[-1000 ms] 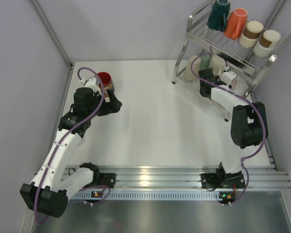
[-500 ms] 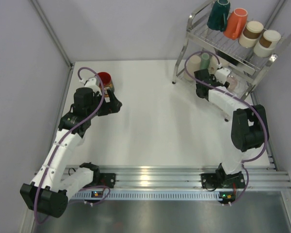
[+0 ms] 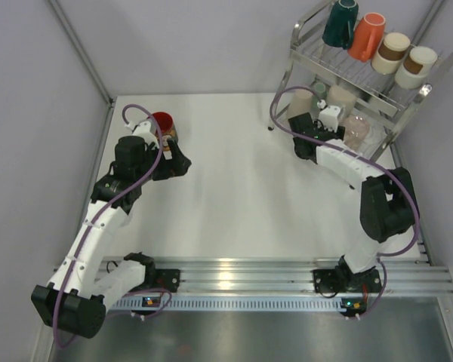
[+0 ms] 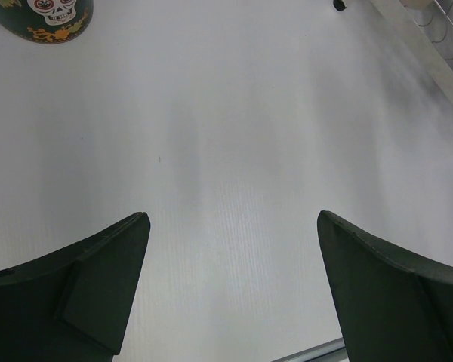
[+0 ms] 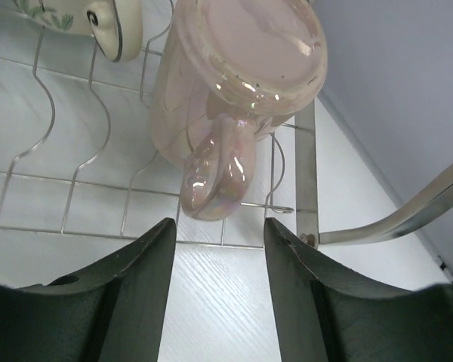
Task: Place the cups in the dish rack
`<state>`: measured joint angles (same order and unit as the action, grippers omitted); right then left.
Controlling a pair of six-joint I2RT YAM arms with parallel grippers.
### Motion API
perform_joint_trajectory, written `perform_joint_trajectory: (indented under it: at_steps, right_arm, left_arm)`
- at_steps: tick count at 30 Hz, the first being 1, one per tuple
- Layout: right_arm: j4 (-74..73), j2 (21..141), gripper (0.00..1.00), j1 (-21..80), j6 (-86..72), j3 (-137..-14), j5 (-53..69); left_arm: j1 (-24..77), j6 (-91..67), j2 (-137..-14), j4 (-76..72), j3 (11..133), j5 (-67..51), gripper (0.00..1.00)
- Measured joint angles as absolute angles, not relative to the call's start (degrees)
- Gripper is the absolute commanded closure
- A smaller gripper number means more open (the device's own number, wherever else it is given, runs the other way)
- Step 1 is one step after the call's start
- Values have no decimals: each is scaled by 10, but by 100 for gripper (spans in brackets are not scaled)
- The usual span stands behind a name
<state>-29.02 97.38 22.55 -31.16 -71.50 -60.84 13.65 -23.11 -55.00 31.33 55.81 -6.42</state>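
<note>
The dish rack (image 3: 405, 96) stands at the far right. Its upper shelf holds a dark teal cup (image 3: 340, 23), an orange cup (image 3: 368, 35) and two white-and-brown cups (image 3: 392, 51). The lower shelf holds mint (image 3: 318, 90), beige (image 3: 300, 103) and cream cups and a pinkish cup (image 3: 357, 130). My right gripper (image 3: 341, 126) is open and empty at the lower shelf's edge. In the right wrist view the gripper (image 5: 219, 234) is just short of the pinkish cup's handle (image 5: 215, 173), not touching. A red cup with a skull print (image 3: 164, 124) stands on the table at the far left. My left gripper (image 3: 183, 162) is open and empty beside it.
In the right wrist view the rack's wire shelf (image 5: 83, 181) and its frame post (image 5: 306, 173) lie close ahead of my fingertips. In the left wrist view the left gripper (image 4: 232, 226) hovers over white table, with the skull cup (image 4: 49, 15) at the top left.
My right gripper has risen a little at the rack's lower shelf, close to the pinkish cup's handle. The left arm has not moved.
</note>
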Motion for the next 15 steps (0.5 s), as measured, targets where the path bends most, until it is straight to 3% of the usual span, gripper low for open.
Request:
perform_joint_trajectory:
  at_steps: [1,4,5,15]
  right_arm:
    - [-288,972,53,231,-299,-709,-611]
    - [-280,966,78,246,-243,-689,-617]
    - [-269,964,98,252,-214,-682,-617]
    - [-125,996,100,262,74,-670,-588]
  left_arm:
    - [136,-231,-550,313,558,-66,2]
    - [136,-231,-550,313,557,-68,2]
    - [136,-231,-549,313,556,-69,2]
    - [136,-232,-531,311,534,-86,2]
